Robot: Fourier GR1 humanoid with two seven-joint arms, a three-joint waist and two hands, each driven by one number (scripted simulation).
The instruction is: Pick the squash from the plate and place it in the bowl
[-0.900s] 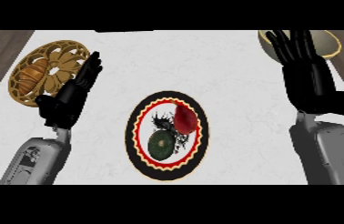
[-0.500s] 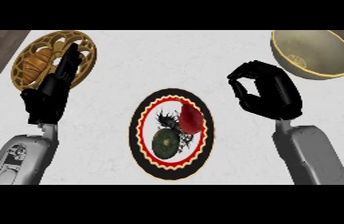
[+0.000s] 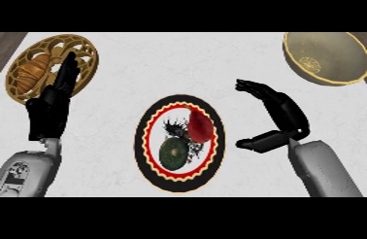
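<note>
Head view: you're hovering your right hand (image 3: 281, 120), fingers spread wide, right of the plate (image 3: 147, 161); careful, you're risking grabbing the red fruit (image 3: 201, 127) beside the squash (image 3: 174, 153).

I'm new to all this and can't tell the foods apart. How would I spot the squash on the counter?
Find the black plate with the red and cream scalloped ring, in the middle of the white counter, between the two hands. Two foods lie on it. The squash is the round, dark green one at the lower left; its neighbour, up and to the right, is red and elongated.
</note>
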